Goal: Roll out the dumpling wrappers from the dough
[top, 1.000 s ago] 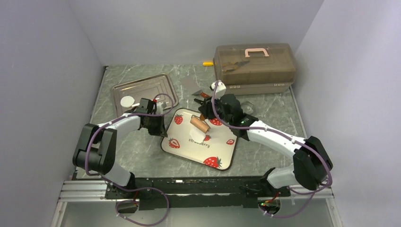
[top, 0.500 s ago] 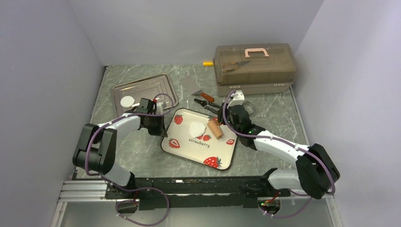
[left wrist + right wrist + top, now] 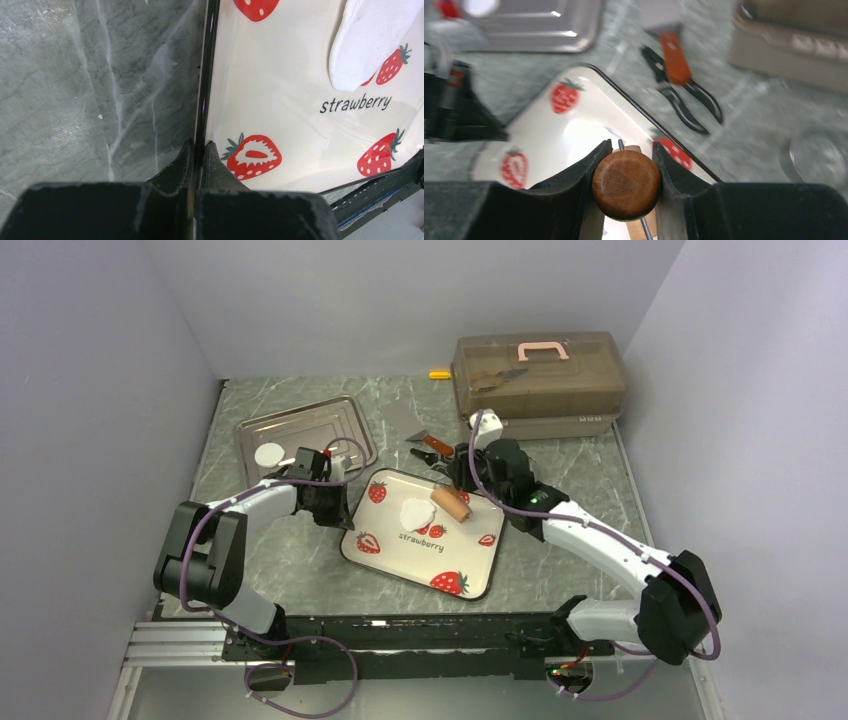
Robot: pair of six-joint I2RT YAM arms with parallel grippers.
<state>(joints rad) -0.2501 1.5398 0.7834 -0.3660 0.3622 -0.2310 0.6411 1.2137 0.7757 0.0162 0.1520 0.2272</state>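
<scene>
Currently L gripper (image 3: 198,150) is pinched fully closed on the left rim of the strawberry plate (image 3: 418,558). R gripper (image 3: 631,148) has its jaws part-open, clamped on either side of the wooden roller (image 3: 626,184). Roller sits over the plate, just beside the dough (image 3: 416,511), a flattened white patch on the plate's far half. One round wrapper (image 3: 269,454) lies in the metal tray (image 3: 305,418), well apart.

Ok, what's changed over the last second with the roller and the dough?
The right gripper has drawn the wooden roller rightward across the strawberry plate, off the dough, now uncovered just left of it. Nothing was let go. The left gripper stays clamped on the plate's rim; the wrapper in the metal tray hasn't moved.
</scene>
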